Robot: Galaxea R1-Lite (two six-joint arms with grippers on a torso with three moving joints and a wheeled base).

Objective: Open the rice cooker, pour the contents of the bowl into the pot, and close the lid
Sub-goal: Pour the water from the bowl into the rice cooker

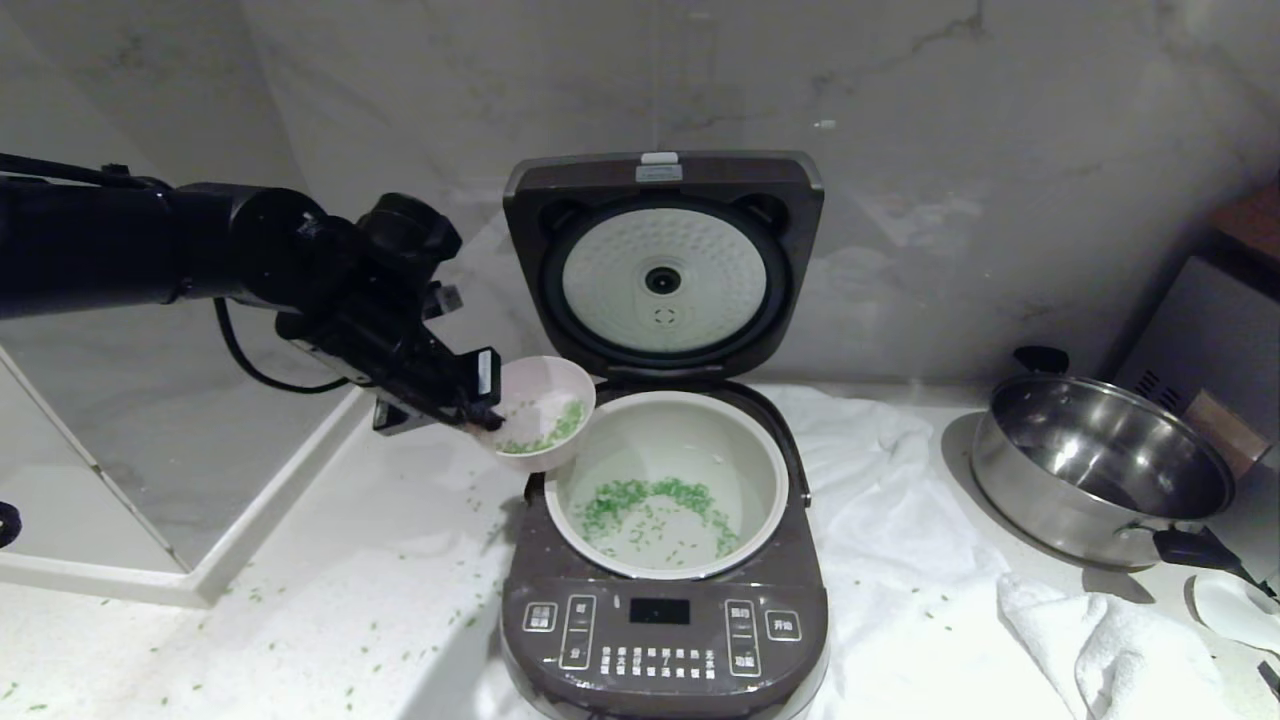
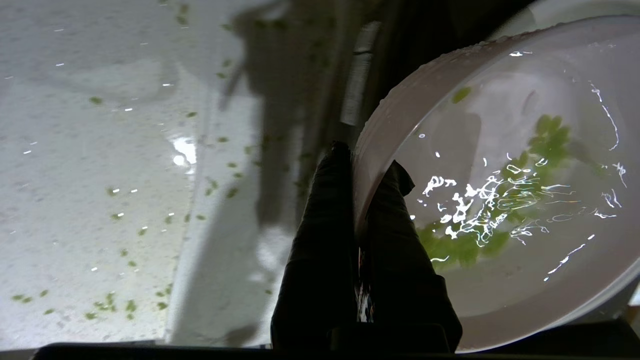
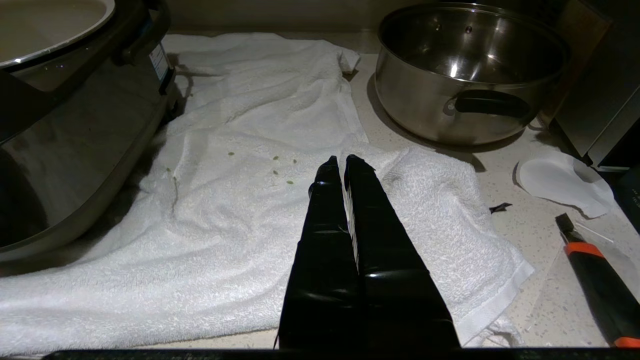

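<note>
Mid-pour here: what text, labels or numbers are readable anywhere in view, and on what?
"开始": white label on a right-hand button of the dark brown rice cooker's front panel.
Other white Chinese button labels on that panel: too small to read.
Small dark display: blank.
Sticker on the open brown lid's top edge: blurred.
Label on the cooker's side: unreadable.

Head high; wrists close, downward

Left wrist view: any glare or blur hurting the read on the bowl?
Left wrist view: bright squiggly glare on the water in the bowl, counter behind soft. Head view: even light, bowl clear. Right wrist view: dim, hot spot inside the steel pan.
</note>
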